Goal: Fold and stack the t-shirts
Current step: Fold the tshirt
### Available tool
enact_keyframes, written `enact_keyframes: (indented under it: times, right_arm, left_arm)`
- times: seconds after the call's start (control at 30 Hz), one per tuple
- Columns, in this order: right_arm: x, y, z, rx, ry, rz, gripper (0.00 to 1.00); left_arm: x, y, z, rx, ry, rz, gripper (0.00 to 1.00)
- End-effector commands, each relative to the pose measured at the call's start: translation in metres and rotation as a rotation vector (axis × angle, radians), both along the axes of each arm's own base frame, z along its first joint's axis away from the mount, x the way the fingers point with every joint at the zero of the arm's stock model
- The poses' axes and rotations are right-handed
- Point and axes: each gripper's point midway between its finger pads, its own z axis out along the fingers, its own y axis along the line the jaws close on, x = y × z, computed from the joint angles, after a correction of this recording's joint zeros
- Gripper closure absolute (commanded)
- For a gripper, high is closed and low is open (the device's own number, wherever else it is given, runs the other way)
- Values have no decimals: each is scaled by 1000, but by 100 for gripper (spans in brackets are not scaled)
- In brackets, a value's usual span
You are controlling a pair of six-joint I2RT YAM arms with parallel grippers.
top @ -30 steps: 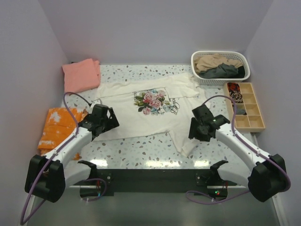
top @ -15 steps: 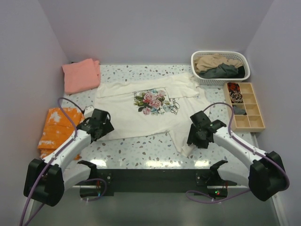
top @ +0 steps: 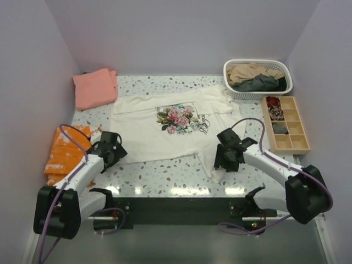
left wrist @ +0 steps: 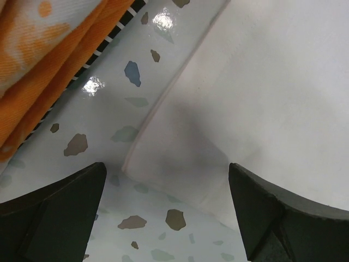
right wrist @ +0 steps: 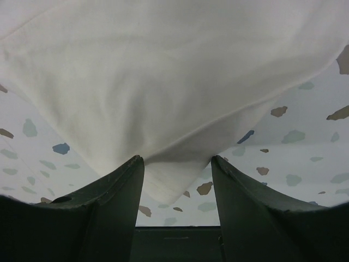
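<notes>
Robot lab enclosure, plain lilac walls (top: pixel 176 33), speckled table (top: pixel 165 173), bolted robot arms (top: pixel 275 165)

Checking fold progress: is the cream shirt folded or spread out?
Partly folded: the cream shirt lies flat and face up, with only the far side doubled over so far.

cream t-shirt (top: pixel 148 137): pink-rose print, black script | salmon-pink t-shirt (top: pixel 95 88): plain | cloth (top: pixel 66 148): orange, white blotches | table (top: pixel 165 175): white, speckled

Beneath the left fingers (left wrist: pixel 54 218) and right fingers (right wrist: pixel 256 218) lies a glossy white terrazzo desk (top: pixel 176 176) flecked grey, blue and brown, catching bright glare. Plain pale lavender walls (top: pixel 165 33) rise beyond them and to both sides. A black strip (top: pixel 176 212) edges the desk on the near side.
</notes>
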Motion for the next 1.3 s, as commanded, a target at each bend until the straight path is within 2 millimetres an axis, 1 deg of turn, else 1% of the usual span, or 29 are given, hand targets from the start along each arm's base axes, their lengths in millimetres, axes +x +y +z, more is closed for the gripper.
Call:
enact_keyframes:
  times: [0.0,0.17,0.27,0.4,0.53,0.67,0.7,0.77,0.8,0.9,0.93,1.03,1.07,1.13,1.17,1.2,1.27]
  right_arm:
    - [23,17,14,38,-69,36,43]
    - [27,23,14,41,-75,50,43]
    - [25,25,11,30,-55,59,43]
    - [16,23,7,-31,-29,80,43]
    - [0,16,8,-102,2,101,46]
    - [-5,4,16,-152,-28,73,58]
    - [-5,2,17,-157,-33,66,65]
    - [-9,-2,21,-167,-36,54,74]
    - [-11,-3,21,-167,-34,51,82]
    - [-15,-6,23,-161,-36,38,92]
    - [-18,-8,24,-166,-29,35,100]
    - [-23,-11,29,-158,-37,23,100]
    - [-24,-13,32,-151,-47,17,100]
    - [-26,-16,34,-152,-50,7,100]
    - [-27,-16,34,-149,-53,7,100]
    - [-27,-15,36,-143,-58,4,100]
    - [-26,-15,36,-138,-61,5,100]
  left_arm:
    - [0,-5,-5,-60,-28,10,0]
    - [1,-4,1,-59,-54,19,0]
    - [-1,-5,-2,-63,-44,15,0]
    - [0,-7,-5,-71,-31,-2,0]
    - [0,-10,-10,-79,-16,-21,0]
    - [0,-12,-12,-86,-14,-32,0]
    - [0,-12,-12,-86,-13,-31,0]
    - [0,-12,-13,-86,-11,-37,0]
    - [1,-13,-12,-88,-14,-38,0]
    - [2,-14,-12,-92,-17,-48,1]
    - [3,-14,-11,-93,-19,-54,2]
    - [5,-16,-10,-98,-27,-63,8]
    - [5,-16,-10,-100,-27,-65,17]
    - [6,-17,-10,-104,-29,-72,29]
    - [7,-18,-10,-104,-29,-76,41]
    - [6,-17,-10,-102,-28,-76,48]
    - [5,-17,-11,-102,-24,-75,56]
